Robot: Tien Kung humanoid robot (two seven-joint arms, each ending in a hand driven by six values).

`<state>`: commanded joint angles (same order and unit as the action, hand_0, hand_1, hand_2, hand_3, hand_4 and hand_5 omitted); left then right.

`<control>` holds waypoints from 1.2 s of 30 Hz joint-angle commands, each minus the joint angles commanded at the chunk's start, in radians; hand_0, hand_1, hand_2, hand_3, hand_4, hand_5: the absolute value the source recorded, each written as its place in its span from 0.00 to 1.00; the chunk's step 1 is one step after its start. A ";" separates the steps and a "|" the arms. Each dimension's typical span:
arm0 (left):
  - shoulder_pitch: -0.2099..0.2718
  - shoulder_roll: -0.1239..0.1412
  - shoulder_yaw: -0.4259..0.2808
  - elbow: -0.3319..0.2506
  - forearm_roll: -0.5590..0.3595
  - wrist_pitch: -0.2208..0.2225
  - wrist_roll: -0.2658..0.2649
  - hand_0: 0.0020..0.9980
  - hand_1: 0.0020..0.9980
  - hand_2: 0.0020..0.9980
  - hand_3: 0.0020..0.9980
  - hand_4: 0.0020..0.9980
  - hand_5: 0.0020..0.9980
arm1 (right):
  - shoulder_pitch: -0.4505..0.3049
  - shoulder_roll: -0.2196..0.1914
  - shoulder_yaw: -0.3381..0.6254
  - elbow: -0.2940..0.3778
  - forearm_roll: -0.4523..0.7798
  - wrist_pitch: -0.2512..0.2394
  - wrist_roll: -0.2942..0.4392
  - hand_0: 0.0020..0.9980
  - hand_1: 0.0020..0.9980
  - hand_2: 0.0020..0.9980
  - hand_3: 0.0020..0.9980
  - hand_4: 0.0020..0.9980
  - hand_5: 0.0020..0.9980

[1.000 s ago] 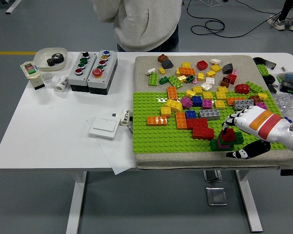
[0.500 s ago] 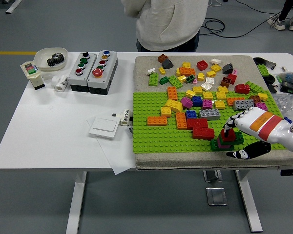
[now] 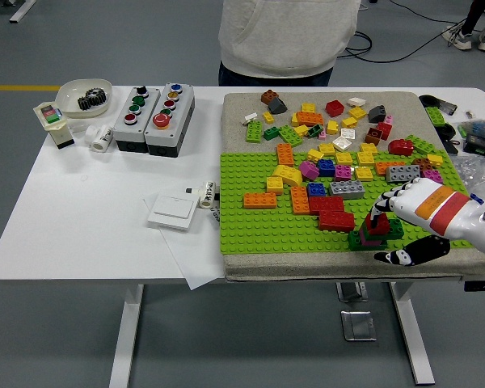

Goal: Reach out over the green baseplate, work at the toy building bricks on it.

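Nearest the table's front edge, the right hand [image 3: 388, 230] reaches in from the right side, its white palm over the corner of the green baseplate [image 3: 250, 234] and its fingers [image 3: 381, 202] curled down around a small stack of bricks [image 3: 376, 230] — a red piece sitting on green ones, with a bit of purple at the foot. The thumb [image 3: 404, 255] lies low on the grey mat just in front of the stack. Compared with a second ago the hand has hardly shifted: the fingers have closed a touch tighter over the red top and the stack stands where it stood, which reads as pressing or steadying rather than lifting. So the work looks to be at the seating step, with the stack not yet carried anywhere. Just left of it sit two dark red bricks [image 3: 330, 212], and further left an orange brick [image 3: 259, 200] alone on the studs. Beyond, the baseplate's far part is crowded with yellow, blue, grey and orange bricks, and a loose heap [image 3: 323, 117] lies on the mat behind. At the far side a person [image 3: 287, 36] has stepped rightward along the table — their hands are out of sight. The left arm is not visible.
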<state>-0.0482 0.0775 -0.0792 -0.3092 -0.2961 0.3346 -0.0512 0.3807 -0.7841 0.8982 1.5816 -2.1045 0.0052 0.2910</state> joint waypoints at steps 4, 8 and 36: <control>-0.001 0.000 0.001 0.000 -0.001 0.000 0.000 0.60 0.73 0.71 0.56 0.59 0.63 | 0.001 0.001 -0.007 0.004 0.002 0.003 0.000 0.46 0.57 0.66 0.54 0.87 0.50; -0.002 0.000 0.002 0.000 -0.004 0.000 -0.001 0.60 0.73 0.71 0.56 0.59 0.63 | 0.005 0.004 -0.018 -0.001 0.003 0.005 0.000 0.46 0.57 0.66 0.55 0.87 0.49; -0.006 0.000 0.003 -0.001 -0.003 -0.001 -0.001 0.60 0.73 0.71 0.56 0.59 0.63 | 0.010 0.013 -0.042 -0.037 -0.001 0.031 -0.005 0.47 0.57 0.66 0.55 0.87 0.49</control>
<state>-0.0540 0.0772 -0.0761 -0.3100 -0.2991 0.3332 -0.0519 0.3911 -0.7715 0.8567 1.5444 -2.1052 0.0358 0.2856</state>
